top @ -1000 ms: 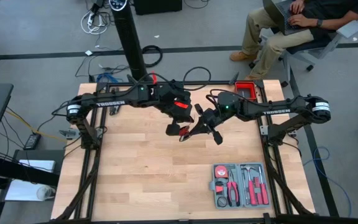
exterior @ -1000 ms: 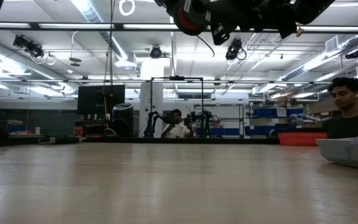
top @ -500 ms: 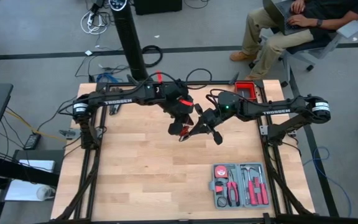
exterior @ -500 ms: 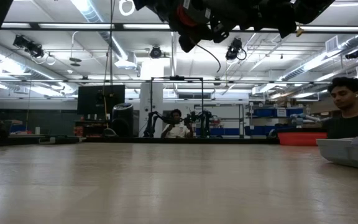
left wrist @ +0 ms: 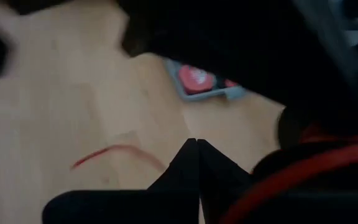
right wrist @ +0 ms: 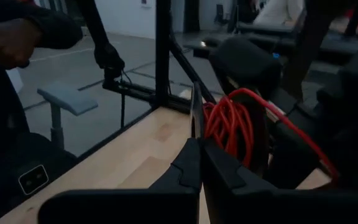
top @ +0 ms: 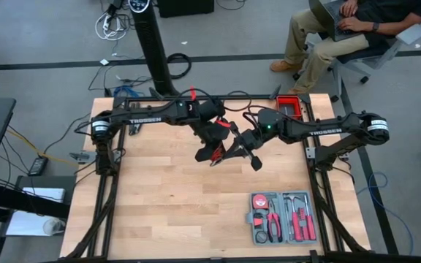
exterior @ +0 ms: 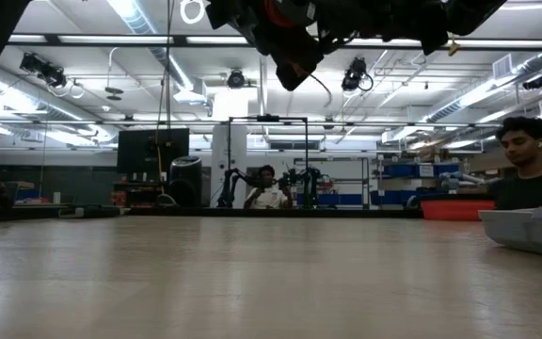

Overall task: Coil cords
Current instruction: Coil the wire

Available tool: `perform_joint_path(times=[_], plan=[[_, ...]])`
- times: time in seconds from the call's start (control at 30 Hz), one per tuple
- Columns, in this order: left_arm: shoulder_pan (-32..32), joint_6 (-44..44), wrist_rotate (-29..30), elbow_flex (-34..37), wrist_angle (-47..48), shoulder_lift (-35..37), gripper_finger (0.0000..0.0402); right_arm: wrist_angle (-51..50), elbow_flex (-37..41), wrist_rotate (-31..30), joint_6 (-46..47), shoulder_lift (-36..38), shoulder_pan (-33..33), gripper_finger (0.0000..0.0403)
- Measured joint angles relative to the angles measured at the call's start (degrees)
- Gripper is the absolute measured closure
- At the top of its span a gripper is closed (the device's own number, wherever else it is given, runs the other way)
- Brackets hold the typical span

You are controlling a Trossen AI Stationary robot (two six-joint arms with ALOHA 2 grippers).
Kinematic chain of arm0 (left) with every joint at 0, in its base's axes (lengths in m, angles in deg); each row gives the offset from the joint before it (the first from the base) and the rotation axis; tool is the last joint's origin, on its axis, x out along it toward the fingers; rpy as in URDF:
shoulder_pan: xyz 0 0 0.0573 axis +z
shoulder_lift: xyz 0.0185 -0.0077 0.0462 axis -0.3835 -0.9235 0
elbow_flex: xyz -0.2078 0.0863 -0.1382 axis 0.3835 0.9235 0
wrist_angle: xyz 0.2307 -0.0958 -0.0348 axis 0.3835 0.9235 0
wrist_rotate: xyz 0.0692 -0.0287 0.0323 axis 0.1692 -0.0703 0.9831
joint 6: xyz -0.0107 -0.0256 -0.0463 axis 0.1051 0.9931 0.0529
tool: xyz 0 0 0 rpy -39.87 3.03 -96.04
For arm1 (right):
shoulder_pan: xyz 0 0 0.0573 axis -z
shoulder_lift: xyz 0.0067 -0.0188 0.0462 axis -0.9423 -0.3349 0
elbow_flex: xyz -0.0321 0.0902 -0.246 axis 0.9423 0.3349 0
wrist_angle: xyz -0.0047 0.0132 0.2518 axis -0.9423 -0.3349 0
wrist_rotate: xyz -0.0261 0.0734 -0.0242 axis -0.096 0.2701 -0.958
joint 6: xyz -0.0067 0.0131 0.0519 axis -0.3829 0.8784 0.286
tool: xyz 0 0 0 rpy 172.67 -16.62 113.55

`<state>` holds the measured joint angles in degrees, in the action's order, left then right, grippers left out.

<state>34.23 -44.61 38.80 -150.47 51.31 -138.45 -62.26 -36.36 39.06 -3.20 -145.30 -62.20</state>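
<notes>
The thin red cord (right wrist: 229,124) is bunched in several loops around a dark upright part just past my right gripper's fingertips (right wrist: 197,146). That part seems to belong to my left hand. In the high view both grippers meet above the middle of the table, left (top: 210,152) and right (top: 231,153), with bits of cord (top: 222,150) between them. Both are shut. In the left wrist view a strand of the cord (left wrist: 303,165) runs close beside my left gripper (left wrist: 194,146), and a blurred loose piece (left wrist: 110,152) shows below it. My left gripper has loops of the cord (right wrist: 225,134) lying round its dark body, held clear of the table; nothing shows between its shut fingers. My right gripper points level toward the loops with its tips right at them; I cannot tell whether it touches or pinches a strand.
A grey tool case (top: 282,217) with red-handled tools lies near the table's front right. A red bin (top: 289,107) stands at the far right edge. A person (top: 342,29) sits beyond that corner. Bare wood (top: 145,197) spreads to the left and front.
My left gripper has sunk and rolled about its own axis, moving slightly closer to the right gripper, and the cord went with it. In the low view its dark hand hangs lower than before.
</notes>
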Motion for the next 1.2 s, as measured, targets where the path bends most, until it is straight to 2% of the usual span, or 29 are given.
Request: perform_joint_path(times=[0.13, 0.67, 0.83, 0.97, 1.2], plan=[[-0.04, -1.81, -3.82, -0.02, 0.54, -0.52, 0.0401, 1.0, 0.0, 0.6, -1.3, 0.0, -0.29, 0.0402], [0.29, -2.81, -10.17, 0.0, 2.64, -0.5, 0.0401, 9.86, 0.03, 2.06, -4.87, -0.09, -0.64, 0.0403], [0.33, -3.39, -10.36, -0.02, 2.13, -0.42, 0.0401, 13.93, 0.05, 2.51, -5.14, -0.09, -0.75, 0.0403], [0.33, -3.53, -10.62, -0.02, 1.39, -0.37, 0.0401, 16.32, 0.05, 2.03, -5.19, -0.09, -0.75, 0.0403], [0.44, -2.23, -14.84, -0.02, 1.61, -0.42, 0.0401, 17.85, 0.05, -0.1, -4.81, -0.04, -0.62, 0.0403]])
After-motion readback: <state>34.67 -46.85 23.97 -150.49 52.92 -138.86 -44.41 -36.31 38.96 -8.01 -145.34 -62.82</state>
